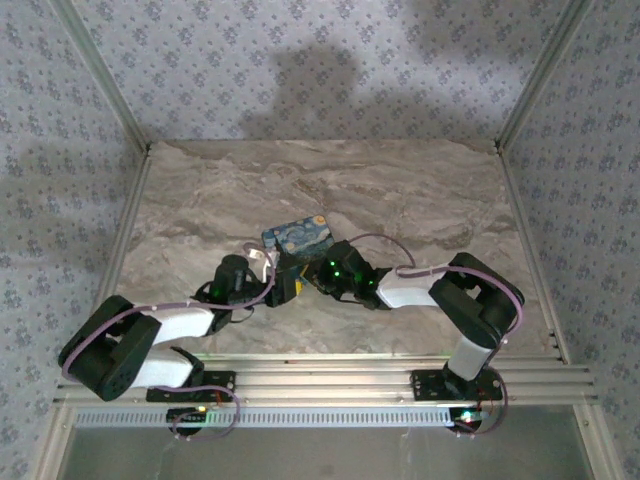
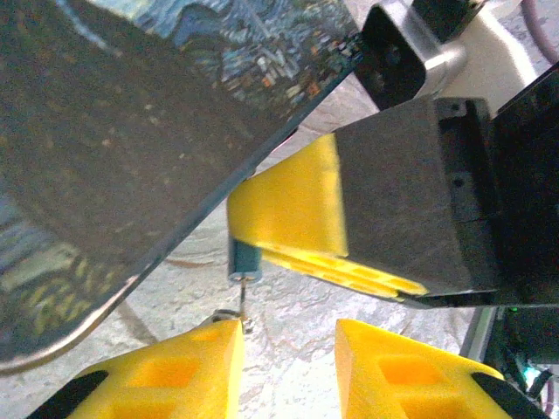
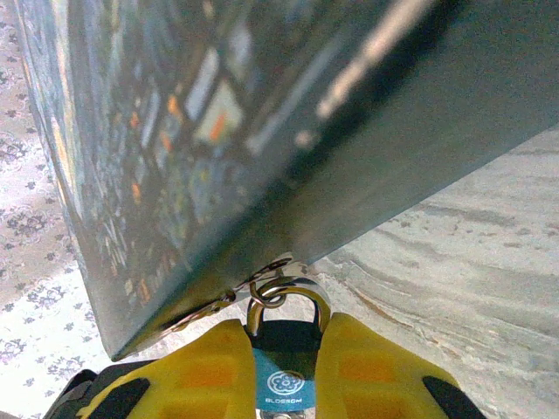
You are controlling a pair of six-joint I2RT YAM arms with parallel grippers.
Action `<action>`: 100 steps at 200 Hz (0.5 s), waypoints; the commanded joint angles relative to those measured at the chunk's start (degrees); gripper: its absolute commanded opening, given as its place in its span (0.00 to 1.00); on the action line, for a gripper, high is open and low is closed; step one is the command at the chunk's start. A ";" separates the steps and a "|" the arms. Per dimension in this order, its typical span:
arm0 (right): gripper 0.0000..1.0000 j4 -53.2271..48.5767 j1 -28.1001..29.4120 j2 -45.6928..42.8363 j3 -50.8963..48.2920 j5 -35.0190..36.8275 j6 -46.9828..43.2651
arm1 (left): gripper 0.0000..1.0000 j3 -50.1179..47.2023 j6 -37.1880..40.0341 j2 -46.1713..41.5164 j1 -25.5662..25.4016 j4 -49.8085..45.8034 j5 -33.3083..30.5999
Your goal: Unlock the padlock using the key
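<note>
Right gripper (image 3: 286, 336): fingers pinch the small teal padlock (image 3: 284, 377) by its body. The padlock is hooked to the near edge of the starry-print box (image 1: 297, 233), mid-table. Left gripper (image 2: 286, 332): fingers spread, holding nothing. Key (image 2: 245, 323) (a thin metal sliver) pokes from the padlock's base, just beside the left fingertip; contact unclear.
</note>
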 commanded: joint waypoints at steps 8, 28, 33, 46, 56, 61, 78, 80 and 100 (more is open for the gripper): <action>0.00 2.08 0.27 -0.28 1.09 -0.89 1.13 | 0.34 -0.74 2.08 0.45 0.36 -0.03 -1.07; 0.00 2.12 0.26 -0.12 1.25 -1.02 1.19 | 0.34 -0.59 2.45 0.99 0.33 0.33 -0.86; 0.00 2.14 0.25 -0.09 1.26 -1.06 1.19 | 0.34 -0.51 2.48 1.22 0.31 0.56 -0.80; 0.00 2.21 0.31 -0.03 1.26 -1.08 1.17 | 0.34 -0.18 2.44 2.07 0.36 1.03 -0.42; 0.00 2.18 0.26 -0.18 1.26 -1.07 1.32 | 0.34 0.13 2.35 2.78 0.27 1.26 -0.15; 0.00 2.19 0.26 -0.15 1.26 -1.08 1.34 | 0.34 0.18 2.27 3.15 0.29 1.66 -0.02; 0.00 2.19 0.26 -0.19 1.24 -1.16 1.35 | 0.34 0.26 1.85 4.24 0.21 3.10 0.16; 0.00 2.20 0.25 -0.13 1.26 -1.20 1.35 | 0.34 0.32 1.83 4.38 0.21 3.26 0.16; 0.00 2.21 0.32 -0.13 1.26 -1.27 1.35 | 0.33 0.70 1.69 5.15 0.21 3.99 0.42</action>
